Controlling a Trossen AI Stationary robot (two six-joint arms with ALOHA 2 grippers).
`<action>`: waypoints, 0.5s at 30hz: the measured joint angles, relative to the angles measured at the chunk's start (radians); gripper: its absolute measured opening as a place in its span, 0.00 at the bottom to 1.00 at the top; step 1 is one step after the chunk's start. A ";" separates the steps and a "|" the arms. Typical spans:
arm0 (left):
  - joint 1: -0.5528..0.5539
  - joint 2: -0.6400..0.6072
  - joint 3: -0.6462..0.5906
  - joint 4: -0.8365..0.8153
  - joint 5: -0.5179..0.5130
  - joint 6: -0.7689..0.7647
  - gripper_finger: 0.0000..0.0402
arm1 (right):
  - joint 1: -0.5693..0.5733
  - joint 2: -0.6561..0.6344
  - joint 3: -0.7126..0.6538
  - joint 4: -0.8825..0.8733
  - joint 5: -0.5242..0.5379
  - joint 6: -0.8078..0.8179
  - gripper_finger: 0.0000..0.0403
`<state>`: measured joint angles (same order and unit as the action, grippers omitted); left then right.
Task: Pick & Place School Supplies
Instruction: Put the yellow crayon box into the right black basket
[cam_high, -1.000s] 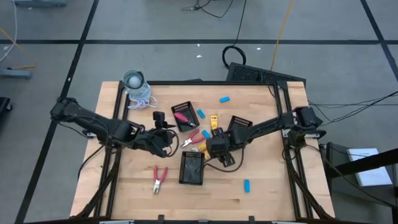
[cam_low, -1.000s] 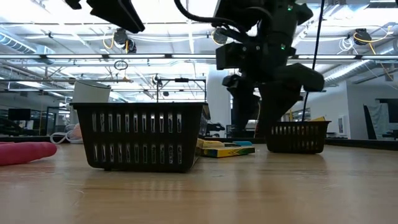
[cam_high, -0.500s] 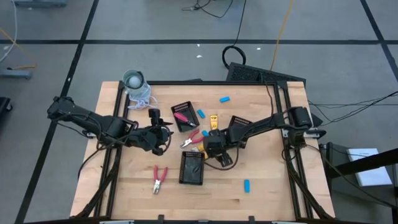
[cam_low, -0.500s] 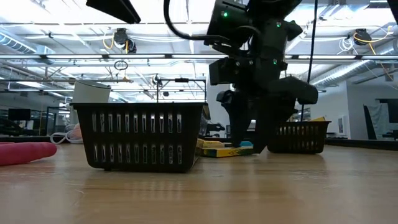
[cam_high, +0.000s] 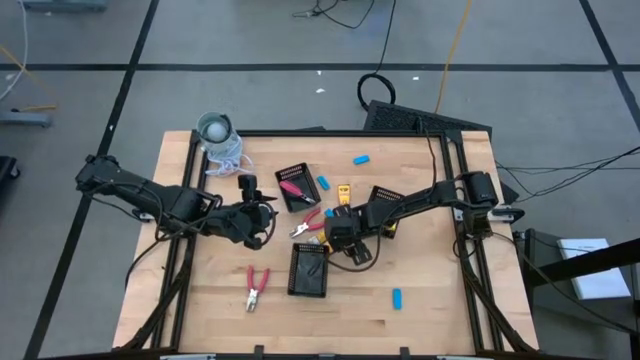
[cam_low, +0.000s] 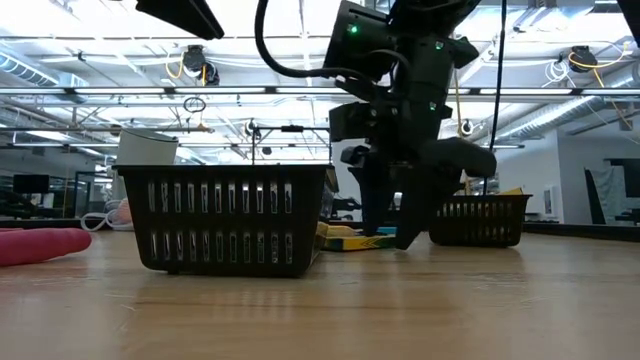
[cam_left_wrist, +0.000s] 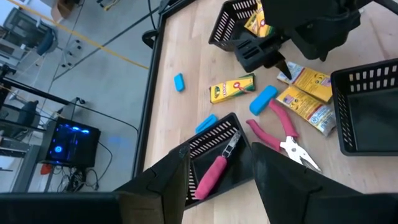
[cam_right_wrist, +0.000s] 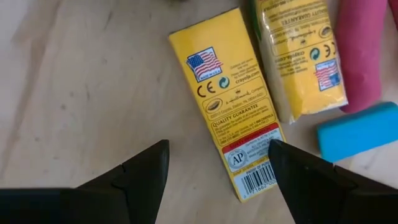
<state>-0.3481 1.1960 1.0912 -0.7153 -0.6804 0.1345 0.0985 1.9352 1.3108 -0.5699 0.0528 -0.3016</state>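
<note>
**A:** We note the pale wooden table (cam_high: 430, 290), then three black slotted plastic baskets (cam_high: 308, 270) mid-table.

**B:** We confirm. The right gripper (cam_right_wrist: 217, 163), fingers spread and empty, hangs over a yellow rectangular crayon box (cam_right_wrist: 231, 102) lying flat beside a light-blue oblong eraser (cam_right_wrist: 357, 132). The left gripper (cam_left_wrist: 217, 163) waits spread, left of centre.

pink plier handle (cam_right_wrist: 360, 56) — cut off

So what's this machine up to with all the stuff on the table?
It is sorting school supplies into black trays. The right end effector hangs open, low over a yellow crayon box at mid-table, gripping nothing. The left end effector waits open beside another tray that holds red-handled pliers.
</note>
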 joint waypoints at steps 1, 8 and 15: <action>0.000 0.000 0.000 -0.001 0.000 -0.001 0.44 | 0.000 0.000 0.000 -0.001 0.003 -0.005 0.67; 0.000 0.000 0.000 -0.009 0.000 -0.001 0.44 | -0.002 0.000 0.001 -0.020 0.050 -0.009 0.67; 0.000 0.000 0.000 -0.015 0.002 -0.001 0.44 | -0.001 0.001 0.032 -0.066 0.086 -0.025 0.67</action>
<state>-0.3481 1.1961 1.0912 -0.7308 -0.6785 0.1336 0.0971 1.9366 1.3433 -0.6354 0.1387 -0.3270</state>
